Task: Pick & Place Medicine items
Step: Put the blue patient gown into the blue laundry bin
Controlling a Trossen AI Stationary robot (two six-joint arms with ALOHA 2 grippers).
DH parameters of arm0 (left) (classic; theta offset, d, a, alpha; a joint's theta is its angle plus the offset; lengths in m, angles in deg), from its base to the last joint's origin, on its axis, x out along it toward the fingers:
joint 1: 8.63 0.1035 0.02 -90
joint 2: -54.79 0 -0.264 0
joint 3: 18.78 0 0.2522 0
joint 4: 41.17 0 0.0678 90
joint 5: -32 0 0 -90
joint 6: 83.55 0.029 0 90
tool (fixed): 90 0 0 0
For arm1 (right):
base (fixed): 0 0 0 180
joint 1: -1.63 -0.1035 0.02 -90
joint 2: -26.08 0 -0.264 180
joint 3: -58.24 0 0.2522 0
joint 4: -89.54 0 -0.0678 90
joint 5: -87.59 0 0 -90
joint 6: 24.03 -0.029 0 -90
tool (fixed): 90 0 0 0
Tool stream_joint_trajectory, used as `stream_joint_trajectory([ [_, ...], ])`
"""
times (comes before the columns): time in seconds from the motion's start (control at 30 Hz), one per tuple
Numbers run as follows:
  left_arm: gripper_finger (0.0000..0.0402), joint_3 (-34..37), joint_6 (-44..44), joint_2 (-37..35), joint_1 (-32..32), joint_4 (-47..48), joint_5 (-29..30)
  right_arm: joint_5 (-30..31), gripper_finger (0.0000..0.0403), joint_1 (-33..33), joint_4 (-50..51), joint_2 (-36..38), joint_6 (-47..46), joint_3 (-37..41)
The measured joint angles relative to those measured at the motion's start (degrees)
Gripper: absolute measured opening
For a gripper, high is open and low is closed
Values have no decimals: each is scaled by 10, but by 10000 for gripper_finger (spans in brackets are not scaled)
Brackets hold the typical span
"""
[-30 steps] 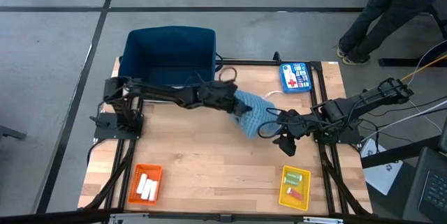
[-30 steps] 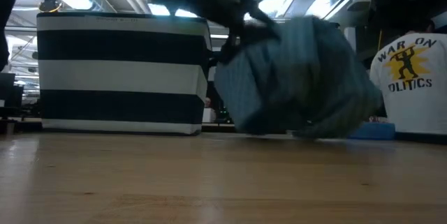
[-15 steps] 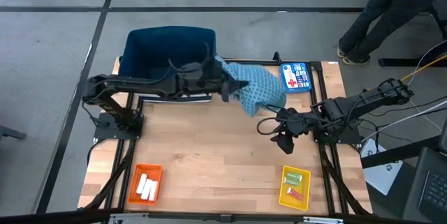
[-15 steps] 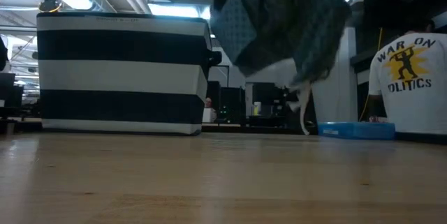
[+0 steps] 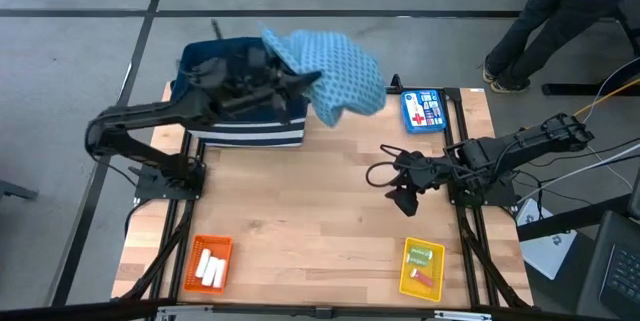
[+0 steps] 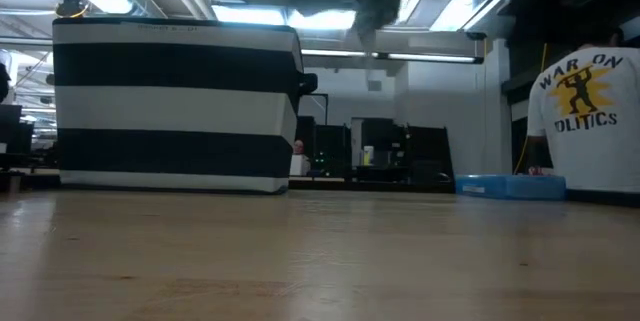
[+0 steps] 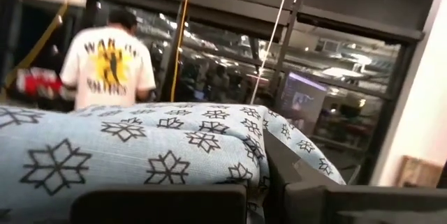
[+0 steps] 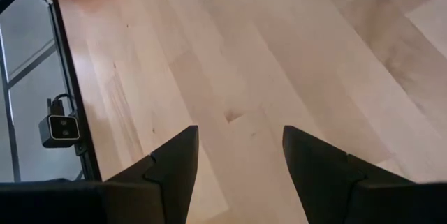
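The white stick-like tubes [image 5: 210, 268] lie in an orange tray near the table's near left corner. A pale green piece [image 5: 424, 255] and a pink-red piece [image 5: 425, 278] lie in a yellow tray [image 5: 405, 271] near the near right corner. My left gripper [image 5: 292, 81] is raised over the striped bin [image 5: 240, 91] and is shut on the teal patterned cloth [image 5: 335, 71]. My right gripper [image 5: 396, 189] is open, held well above bare wood right of centre, touching nothing. My left gripper pinches a bunched part of the teal cloth [image 7: 237, 172] between its two fingers [image 7: 160, 203]; one layer or several, I cannot tell. The cloth is lifted clear of the table and bulges out past the fingers, above the bin's right side.
The flat blue box with a red cross [image 5: 424, 111] lies at the far right edge of the table. The striped bin [image 6: 175, 106] stands at the far left. A person [image 5: 560, 1] stands beyond the far right corner. Bare wood [image 8: 265, 77] spreads under my right gripper.
My left gripper has risen and swung toward the far left, from the table's middle to above the bin, carrying the cloth. The cloth, which touched the table a second ago, now hangs clear and high. My right gripper has stayed raised near the same spot.
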Motion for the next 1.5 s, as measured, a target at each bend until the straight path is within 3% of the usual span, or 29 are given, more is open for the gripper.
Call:
stream_joint_trajectory([
  [0.2, 2, -76, 82, -40, 0, 127, 41, 5, 208, 8, 0, 0, 0, 0],
  [0.47, 2, -144, 153, -95, -19, 295, 163, 15, 208, 10, -5, 0, -10, 0],
  [0.63, 2, -149, 148, -131, -30, 395, 257, 20, 208, 10, -9, 0, -16, 0],
  [0.83, 2, -149, 48, -157, -30, 580, 360, 31, 208, 10, -9, 0, -18, 0],
  [1.1, 2, -145, -65, -157, -10, 742, 390, 46, 208, 10, -28, -5, -17, 0],
  [1.3, 2, -113, -48, -149, 31, 730, 370, 45, 208, 10, -38, -13, -11, 1],
  [1.5, 2, -69, -22, -133, 108, 685, 300, 45, 208, 10, -45, -17, -2, 1],
])
